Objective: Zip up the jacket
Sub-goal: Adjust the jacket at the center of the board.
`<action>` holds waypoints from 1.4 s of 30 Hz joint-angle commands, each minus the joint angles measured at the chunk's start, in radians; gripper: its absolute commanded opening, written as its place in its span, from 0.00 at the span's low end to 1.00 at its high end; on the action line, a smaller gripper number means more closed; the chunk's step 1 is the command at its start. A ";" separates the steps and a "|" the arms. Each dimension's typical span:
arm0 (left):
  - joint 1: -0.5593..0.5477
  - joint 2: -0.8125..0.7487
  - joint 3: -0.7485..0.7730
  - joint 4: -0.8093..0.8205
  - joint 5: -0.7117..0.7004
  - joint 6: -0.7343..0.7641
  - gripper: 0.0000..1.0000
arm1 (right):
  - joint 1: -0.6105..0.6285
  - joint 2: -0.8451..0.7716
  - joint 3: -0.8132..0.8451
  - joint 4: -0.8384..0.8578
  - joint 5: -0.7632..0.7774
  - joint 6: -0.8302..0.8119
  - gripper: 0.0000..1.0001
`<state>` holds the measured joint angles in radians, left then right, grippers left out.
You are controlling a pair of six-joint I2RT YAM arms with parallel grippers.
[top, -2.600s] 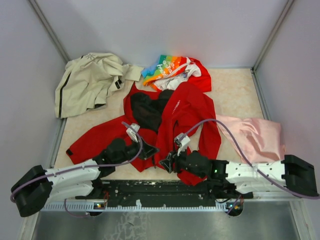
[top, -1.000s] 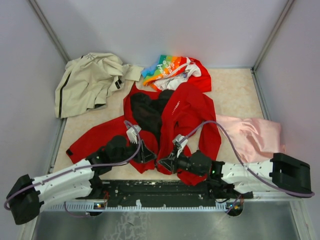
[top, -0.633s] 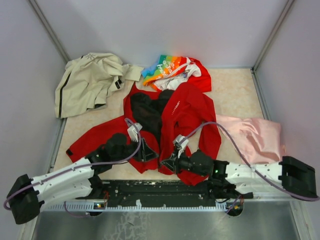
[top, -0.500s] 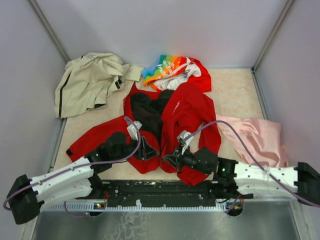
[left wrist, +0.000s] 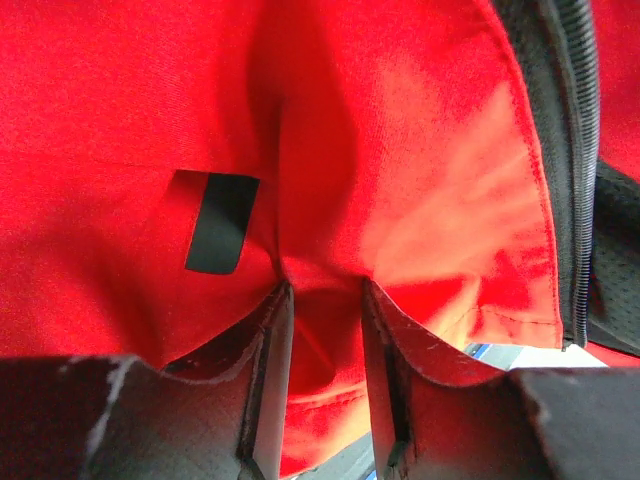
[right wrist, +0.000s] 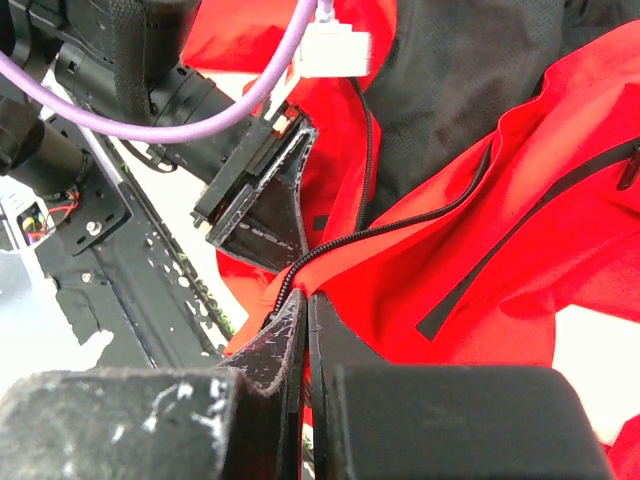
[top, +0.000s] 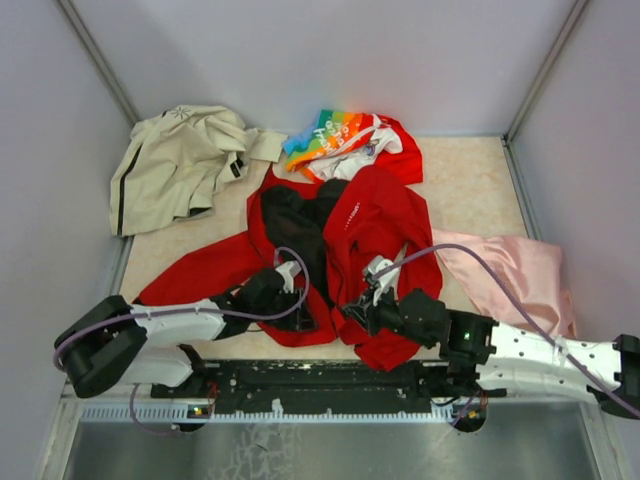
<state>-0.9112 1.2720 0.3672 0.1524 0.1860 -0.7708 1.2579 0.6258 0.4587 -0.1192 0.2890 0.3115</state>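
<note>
The red jacket point(top: 375, 215) lies open on the table, black lining showing in its middle. My left gripper point(top: 300, 316) is at the near hem of the jacket's left front panel. In the left wrist view a fold of red cloth fills the gap between the fingers point(left wrist: 268, 360) of the left gripper point(left wrist: 322, 292). A black zipper point(left wrist: 578, 150) runs down the right of that view. My right gripper point(top: 354, 309) is shut on the right panel's zipper edge. In the right wrist view the zipper teeth point(right wrist: 400, 225) run into the tips of the right gripper point(right wrist: 306, 297).
A beige jacket point(top: 175, 165) lies at the back left. A rainbow-and-white garment point(top: 345, 140) sits behind the red collar. A pink cloth point(top: 510, 275) lies to the right. The black mounting rail point(top: 300, 378) runs along the near edge. Grey walls enclose the table.
The left arm has folded in and its gripper has moved down to the hem. The right gripper has moved slightly right and away, carrying the zipper edge. The two grippers are farther apart.
</note>
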 commanded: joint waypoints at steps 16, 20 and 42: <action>0.006 -0.505 -0.011 -0.211 -0.174 -0.012 0.47 | -0.006 0.324 -0.122 0.488 -0.176 0.025 0.00; 0.007 -0.512 0.023 -0.205 -0.141 -0.008 0.46 | -0.006 0.341 -0.129 0.517 -0.184 0.032 0.00; 0.006 -0.191 0.154 -0.049 0.093 -0.002 0.40 | -0.006 0.276 -0.193 0.544 -0.172 0.051 0.00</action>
<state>-0.9070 1.0554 0.4915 0.0689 0.2516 -0.7742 1.2579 0.9073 0.2615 0.3569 0.1078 0.3527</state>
